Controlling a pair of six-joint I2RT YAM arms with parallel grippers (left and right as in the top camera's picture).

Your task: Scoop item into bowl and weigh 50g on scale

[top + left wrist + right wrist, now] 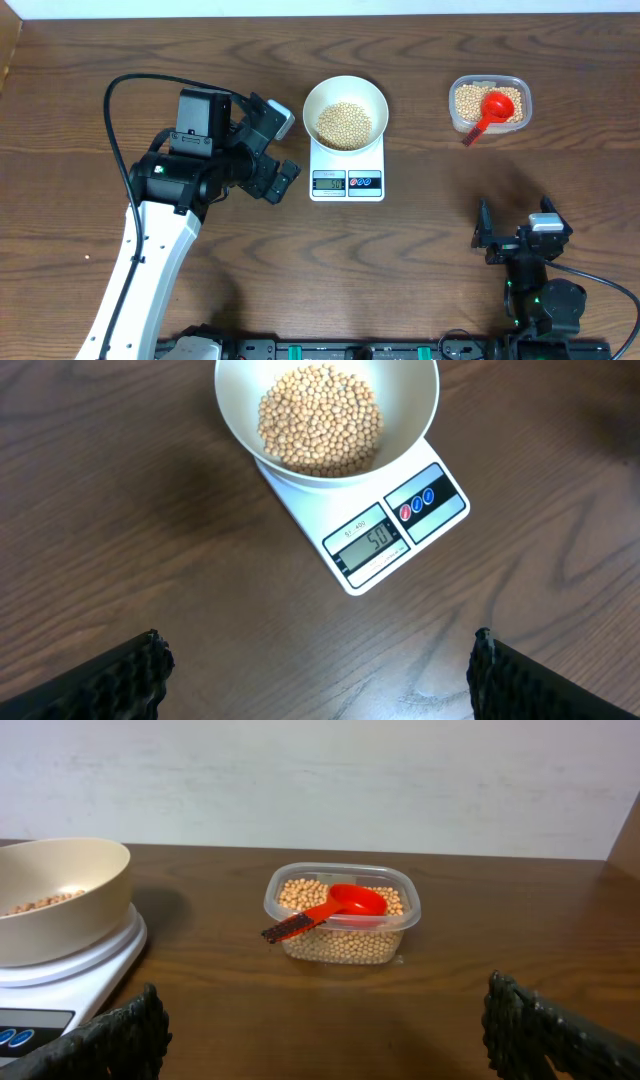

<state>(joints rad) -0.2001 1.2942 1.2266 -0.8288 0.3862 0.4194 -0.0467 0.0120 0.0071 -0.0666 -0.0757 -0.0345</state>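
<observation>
The dark wooden table [420, 260] carries everything. The white left arm [150, 250] reaches up from the front edge and ends just left of the scale. Its left jaws face the scale and are spread wide. In the left wrist view the two black fingers [110, 680] sit at the bottom corners with nothing between them. The smaller right arm [535, 290] is low at the front right of the table, well apart from the containers. The right jaws are likewise released and hold nothing, with the ribbed fingers [100, 1040] far apart at the edges of the right wrist view.

The white digital scale [347, 182] sits near the middle of the table with its front panel toward the arms. The round cream-white bowl [375, 100] stands on its platform and covers most of it. In the bowl a shallow heap of tan-yellow beans [344, 124] covers the bottom, well below the rim.

To the right, apart from the scale, stands a clear rectangular plastic tub [526, 100], nearly full of the same beans [470, 100]. A red scoop [494, 108] lies in the tub on top of the beans. Its cup is near the middle and its handle sticks out over the tub's front left rim.

On the scale's panel the grey display [372, 540] appears to read 50. Beside it are a red and two blue round buttons [417, 503].
</observation>
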